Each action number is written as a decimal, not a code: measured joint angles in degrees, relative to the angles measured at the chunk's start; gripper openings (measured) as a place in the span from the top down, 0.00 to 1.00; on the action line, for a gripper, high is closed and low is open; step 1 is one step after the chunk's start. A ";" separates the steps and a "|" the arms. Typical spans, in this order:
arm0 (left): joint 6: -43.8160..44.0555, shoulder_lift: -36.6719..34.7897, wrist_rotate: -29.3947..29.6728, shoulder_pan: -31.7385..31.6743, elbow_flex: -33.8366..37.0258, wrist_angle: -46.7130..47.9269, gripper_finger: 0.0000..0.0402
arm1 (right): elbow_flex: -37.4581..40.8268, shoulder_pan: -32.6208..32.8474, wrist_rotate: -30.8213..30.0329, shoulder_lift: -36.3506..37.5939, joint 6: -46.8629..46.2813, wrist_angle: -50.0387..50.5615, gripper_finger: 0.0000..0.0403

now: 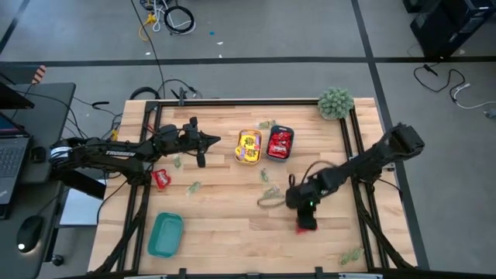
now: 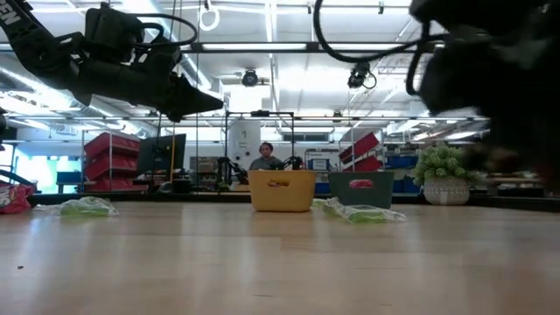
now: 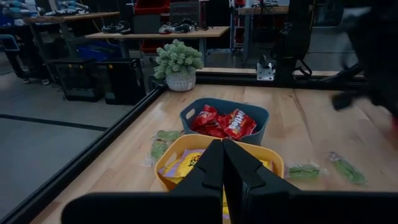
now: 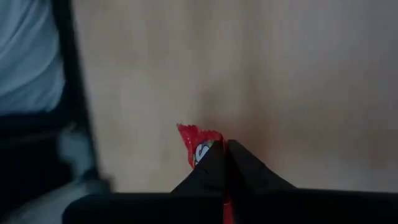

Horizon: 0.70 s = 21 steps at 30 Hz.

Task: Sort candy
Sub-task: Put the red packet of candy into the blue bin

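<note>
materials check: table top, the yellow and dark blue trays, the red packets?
Table top: pale wood, matte; plank seams and grain show. Yellow tray and dark blue tray: likely moulded plastic, smooth, rounded rims, even colour. Red packets: glossy printed film or foil, crinkled with highlights; which one, the look leaves open.

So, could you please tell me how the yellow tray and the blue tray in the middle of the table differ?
The yellow tray holds yellow packets; the blue tray holds red packets. In the high view the yellow tray sits nearer the left arm, the blue tray nearer the plant. The left gripper points over the yellow tray, not the blue one. Both are small rectangular trays, side by side.
</note>
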State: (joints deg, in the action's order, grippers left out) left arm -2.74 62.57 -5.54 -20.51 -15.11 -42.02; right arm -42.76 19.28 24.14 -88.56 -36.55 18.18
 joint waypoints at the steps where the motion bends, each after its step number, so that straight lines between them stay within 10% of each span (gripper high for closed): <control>1: 0.00 0.00 0.00 0.00 0.00 -0.04 1.00 | 0.00 -1.77 -2.57 1.78 1.81 1.44 0.99; 10: 0.00 0.00 0.00 0.00 0.00 -0.26 1.00 | 0.00 -22.81 -25.16 14.33 12.61 4.00 1.00; 21: 0.00 0.00 0.00 0.00 0.00 -0.34 1.00 | 0.00 -44.79 -20.75 8.33 22.95 -9.65 1.00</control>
State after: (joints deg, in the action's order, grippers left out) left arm -2.74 62.57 -5.54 -20.51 -15.11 -42.36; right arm -42.76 -25.51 3.39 -80.23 -13.60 8.53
